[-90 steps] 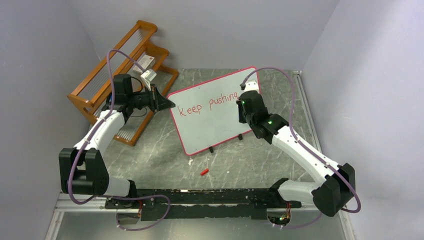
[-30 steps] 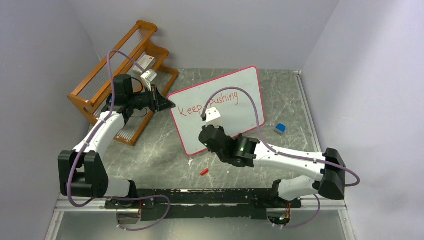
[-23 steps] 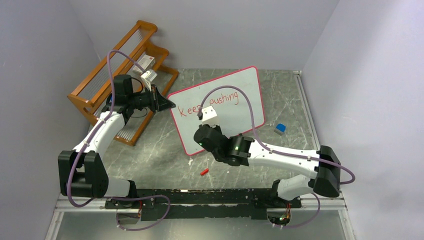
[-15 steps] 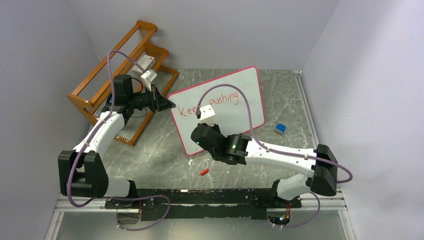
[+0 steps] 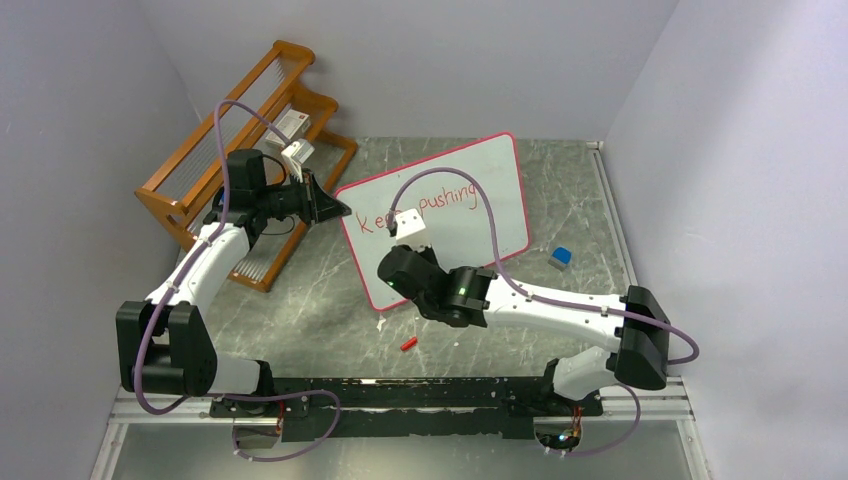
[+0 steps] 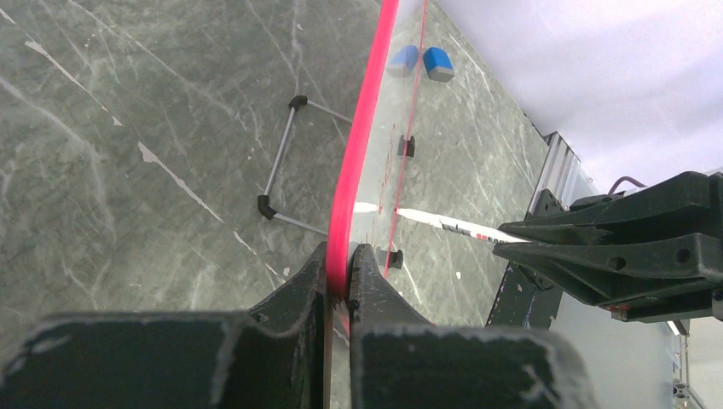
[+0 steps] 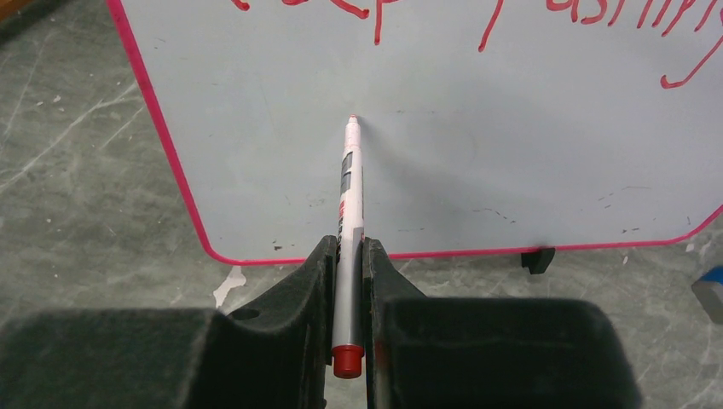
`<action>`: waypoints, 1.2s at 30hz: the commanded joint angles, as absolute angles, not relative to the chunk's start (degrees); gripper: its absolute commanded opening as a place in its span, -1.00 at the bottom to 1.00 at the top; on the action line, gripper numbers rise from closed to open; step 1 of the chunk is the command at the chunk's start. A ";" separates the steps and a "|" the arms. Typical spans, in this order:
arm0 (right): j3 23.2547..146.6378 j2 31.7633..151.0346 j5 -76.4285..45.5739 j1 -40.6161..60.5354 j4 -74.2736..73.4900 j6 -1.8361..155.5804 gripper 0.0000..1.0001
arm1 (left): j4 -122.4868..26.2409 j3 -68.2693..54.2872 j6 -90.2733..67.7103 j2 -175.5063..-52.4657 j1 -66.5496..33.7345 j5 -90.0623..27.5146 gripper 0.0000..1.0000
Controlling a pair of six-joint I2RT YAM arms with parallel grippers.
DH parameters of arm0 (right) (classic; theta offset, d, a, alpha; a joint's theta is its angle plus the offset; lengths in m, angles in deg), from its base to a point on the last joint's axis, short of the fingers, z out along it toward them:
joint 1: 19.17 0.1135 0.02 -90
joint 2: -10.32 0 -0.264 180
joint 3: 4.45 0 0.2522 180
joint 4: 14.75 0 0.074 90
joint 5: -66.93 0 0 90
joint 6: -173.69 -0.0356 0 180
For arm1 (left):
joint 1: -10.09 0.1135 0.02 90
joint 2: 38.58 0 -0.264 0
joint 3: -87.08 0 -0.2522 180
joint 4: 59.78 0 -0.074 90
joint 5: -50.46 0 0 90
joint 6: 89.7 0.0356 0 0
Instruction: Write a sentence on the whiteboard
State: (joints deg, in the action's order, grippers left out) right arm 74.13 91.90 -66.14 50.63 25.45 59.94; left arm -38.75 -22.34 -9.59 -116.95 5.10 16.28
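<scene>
Mid-frame, I see the pink-framed whiteboard (image 5: 455,240) with red lettering (image 5: 450,197) "Keep pushing"; left gripper (image 6: 339,264) pinches its edge, right gripper (image 7: 348,247) clenches a red marker (image 7: 349,187), tip just off the board.

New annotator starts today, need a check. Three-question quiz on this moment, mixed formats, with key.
1. True or false: the left gripper is shut on the red frame of the whiteboard.
2. What does the right gripper hold? A) a sponge B) a marker C) a spoon
3. Short answer: which words of the sentence can be read on the board?

Key: 1 true; 2 B; 3 "Keep pushing"
</scene>
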 commanded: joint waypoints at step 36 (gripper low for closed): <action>76.54 93.99 -62.28 48.45 21.97 62.74 -1.00 | -35.56 -23.44 -3.84 -118.47 3.85 9.24 -0.90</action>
